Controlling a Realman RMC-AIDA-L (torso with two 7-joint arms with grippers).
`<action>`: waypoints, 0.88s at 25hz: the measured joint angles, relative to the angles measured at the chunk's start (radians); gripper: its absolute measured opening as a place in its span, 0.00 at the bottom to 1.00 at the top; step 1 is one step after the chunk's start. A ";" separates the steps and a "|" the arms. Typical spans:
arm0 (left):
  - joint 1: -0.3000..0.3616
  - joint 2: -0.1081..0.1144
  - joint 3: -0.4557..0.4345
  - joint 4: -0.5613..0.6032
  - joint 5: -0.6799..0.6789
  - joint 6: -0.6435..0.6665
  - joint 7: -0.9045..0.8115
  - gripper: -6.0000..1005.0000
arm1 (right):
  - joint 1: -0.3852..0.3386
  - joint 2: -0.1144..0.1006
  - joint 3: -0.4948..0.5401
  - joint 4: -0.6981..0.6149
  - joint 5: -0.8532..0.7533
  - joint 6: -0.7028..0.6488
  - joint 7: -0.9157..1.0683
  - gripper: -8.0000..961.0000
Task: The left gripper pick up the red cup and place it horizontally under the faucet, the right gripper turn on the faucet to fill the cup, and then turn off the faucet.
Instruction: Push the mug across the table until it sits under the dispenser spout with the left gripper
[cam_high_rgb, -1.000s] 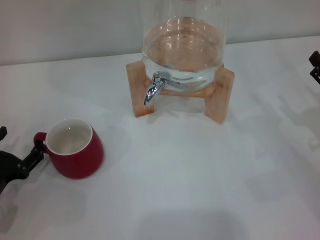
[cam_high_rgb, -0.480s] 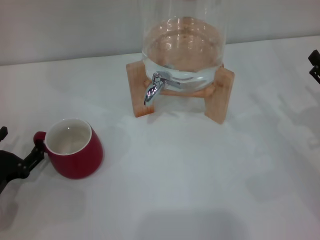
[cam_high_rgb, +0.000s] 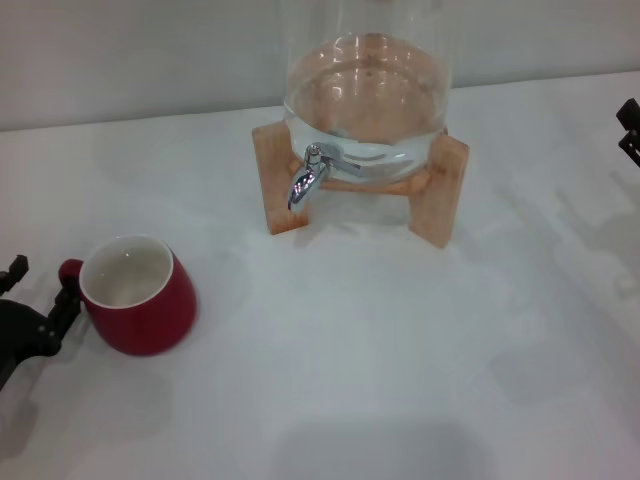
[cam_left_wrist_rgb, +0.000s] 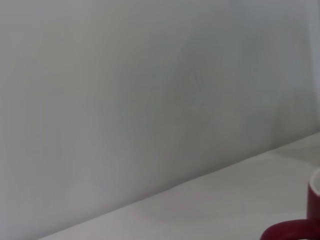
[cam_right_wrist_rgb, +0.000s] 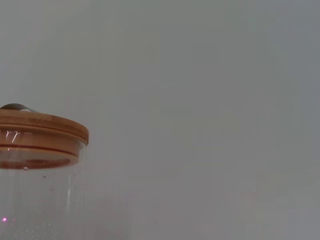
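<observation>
At table's left edge: left gripper (cam_high_rgb: 45, 300), fingers spread about the handle, nothing clamped.
Red cup (cam_high_rgb: 135, 296): upright, nudged leftward; far from faucet (cam_high_rgb: 308, 176).
Meaning: grasp underway.
Right gripper (cam_high_rgb: 629, 130): parked, state unclear.

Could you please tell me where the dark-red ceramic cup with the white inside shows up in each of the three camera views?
Head view: the dark-red ceramic cup stands upright at lower left on the white table, its handle at the left gripper.
Left wrist view: only its handle and a sliver of rim show at the lower right corner.
Right wrist view: not in it.
Shared landmark: the white table, in the head and left wrist views.
</observation>
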 joint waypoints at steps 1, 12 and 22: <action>0.000 0.000 0.000 0.000 0.000 0.000 0.000 0.73 | 0.000 0.000 0.000 0.000 0.000 0.000 0.000 0.91; 0.000 -0.001 0.000 0.000 0.000 0.000 0.000 0.38 | -0.003 0.000 -0.002 0.002 0.000 -0.014 0.008 0.91; 0.000 -0.001 0.004 0.001 0.022 0.001 0.000 0.08 | -0.004 0.000 -0.002 0.004 0.000 -0.019 0.010 0.91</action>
